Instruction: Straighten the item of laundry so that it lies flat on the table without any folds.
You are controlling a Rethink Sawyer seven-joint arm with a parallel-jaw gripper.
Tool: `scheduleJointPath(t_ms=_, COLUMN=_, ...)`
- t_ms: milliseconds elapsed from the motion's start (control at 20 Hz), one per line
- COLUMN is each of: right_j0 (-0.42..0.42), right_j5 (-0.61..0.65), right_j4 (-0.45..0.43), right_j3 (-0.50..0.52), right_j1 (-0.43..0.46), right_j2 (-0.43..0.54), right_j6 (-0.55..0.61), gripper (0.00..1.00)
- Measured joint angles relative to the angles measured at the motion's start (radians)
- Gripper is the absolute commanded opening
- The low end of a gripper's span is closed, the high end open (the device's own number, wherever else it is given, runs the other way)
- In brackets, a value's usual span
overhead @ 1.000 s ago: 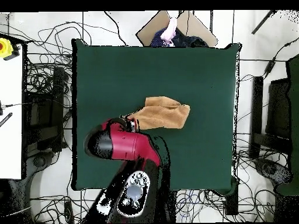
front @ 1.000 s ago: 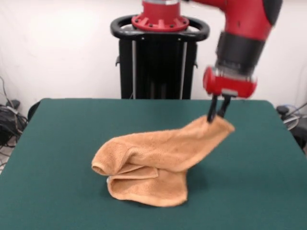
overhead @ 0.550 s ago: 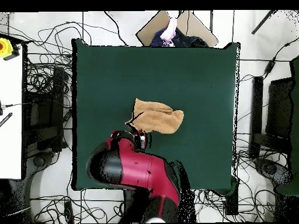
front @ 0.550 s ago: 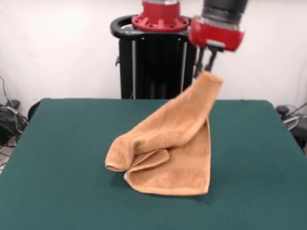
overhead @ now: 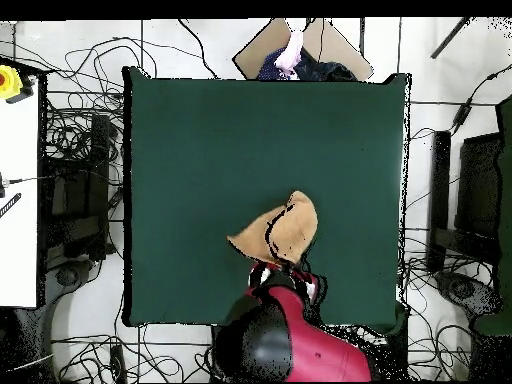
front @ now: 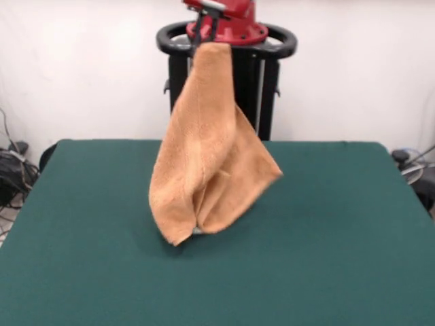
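Note:
The item of laundry (front: 204,156), a tan-orange terry towel, hangs in long folds from one corner high over the table (front: 340,238). My gripper (front: 206,35) is at the top edge of the front view, shut on that top corner. The towel's lowest tip is down at the green surface, touching it or just above it. In the overhead view the towel (overhead: 280,233) shows as a bunched shape in the near-middle part of the table (overhead: 200,150). The red arm (overhead: 300,345) covers the gripper there.
Tangled cables (overhead: 70,200) lie on the floor around the table. A white side surface with a yellow and red button (overhead: 12,80) stands at the left of the overhead view. Cardboard and dark items (overhead: 300,50) sit beyond the far edge.
The gripper has risen and swung left in the front view with the corner in it. The towel has come up off the table and now hangs nearly upright.

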Motion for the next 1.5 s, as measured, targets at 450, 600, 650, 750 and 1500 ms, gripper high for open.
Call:
scheduleJointPath(t_ms=450, right_j0=0.123, right_j5=0.0, right_j4=-0.026, right_j3=0.014, right_j1=0.01, right_j2=-0.002, right_j6=0.0, gripper=0.0)
scheduleJointPath(t_ms=600, right_j0=0.191, right_j5=0.0, right_j4=-0.001, right_j3=0.003, right_j1=0.043, right_j2=0.0, right_j6=0.0, gripper=0.0)
scheduleJointPath(t_ms=650, right_j0=0.209, right_j5=0.0, right_j4=0.009, right_j3=-0.002, right_j1=0.052, right_j2=0.001, right_j6=0.0, gripper=0.0)
scheduleJointPath(t_ms=750, right_j0=0.247, right_j5=0.009, right_j4=0.037, right_j3=-0.016, right_j1=0.062, right_j2=0.004, right_j6=0.0, gripper=0.0)
scheduleJointPath(t_ms=1500, right_j0=0.215, right_j5=0.529, right_j4=0.049, right_j3=-0.106, right_j1=-0.174, right_j2=-0.025, right_j6=0.0, gripper=0.0)
